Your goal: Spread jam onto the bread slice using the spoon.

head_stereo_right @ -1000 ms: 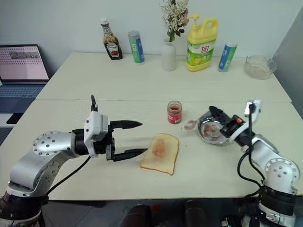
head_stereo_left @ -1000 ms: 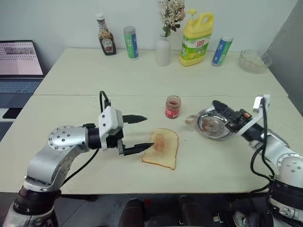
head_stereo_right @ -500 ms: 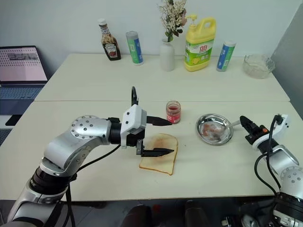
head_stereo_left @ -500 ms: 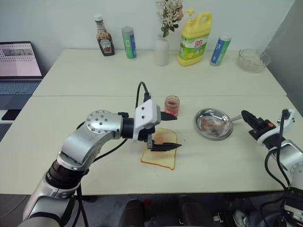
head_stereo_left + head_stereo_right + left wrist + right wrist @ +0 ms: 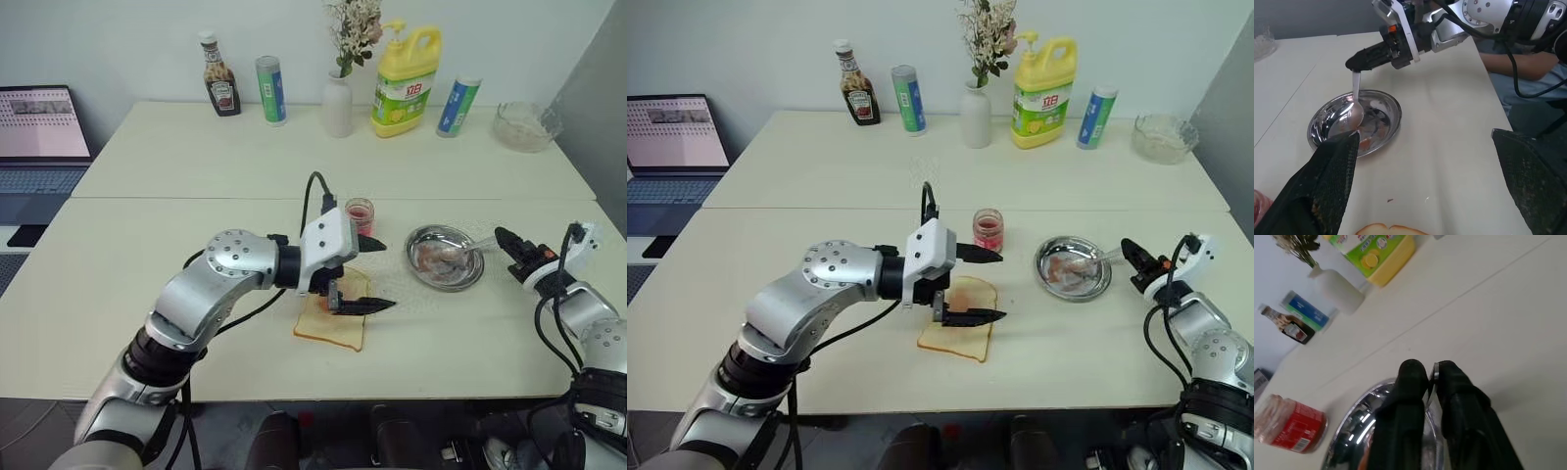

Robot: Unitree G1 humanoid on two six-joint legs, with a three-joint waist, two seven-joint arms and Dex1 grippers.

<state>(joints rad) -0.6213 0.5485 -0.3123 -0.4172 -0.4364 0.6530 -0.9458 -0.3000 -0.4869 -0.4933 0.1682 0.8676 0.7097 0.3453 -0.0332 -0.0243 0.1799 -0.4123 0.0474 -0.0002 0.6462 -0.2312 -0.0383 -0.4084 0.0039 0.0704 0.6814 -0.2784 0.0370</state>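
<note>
Cream table (image 5: 176, 235), two tops butted together.
Near half: bread slice (image 5: 331, 328), jam (image 5: 360, 215) jar, steel dish (image 5: 446, 257). Far edge: ketchup bottle (image 5: 217, 74), vase (image 5: 338, 106), detergent jug (image 5: 405, 69).

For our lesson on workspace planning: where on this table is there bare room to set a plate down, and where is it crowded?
Free: the near table stretch on the robot's left, and the band between the back row and the jam jar. Crowded: the ketchup bottle, vase and detergent jug along the far edge, and the middle, around the bread slice, steel dish and both hands.
</note>
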